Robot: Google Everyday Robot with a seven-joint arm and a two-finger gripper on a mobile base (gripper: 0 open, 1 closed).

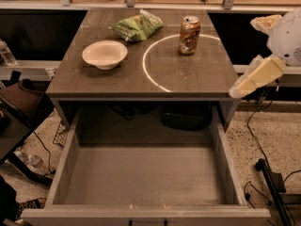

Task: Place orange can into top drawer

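The orange can [189, 35] stands upright at the back right of the cabinet top, inside a bright ring of light. The top drawer [141, 173] is pulled fully open below the front edge, and its floor is bare. My gripper [254, 77] hangs at the right, just off the cabinet's right edge. It points down and left. It sits well to the right of the can and closer to the front, apart from it, and holds nothing that I can see.
A white bowl [104, 54] sits at the left of the cabinet top [94, 81]. A green chip bag [138, 26] lies behind it. Cables [263, 173] and a stand base lie on the floor at right. Dark furniture [19, 112] stands at left.
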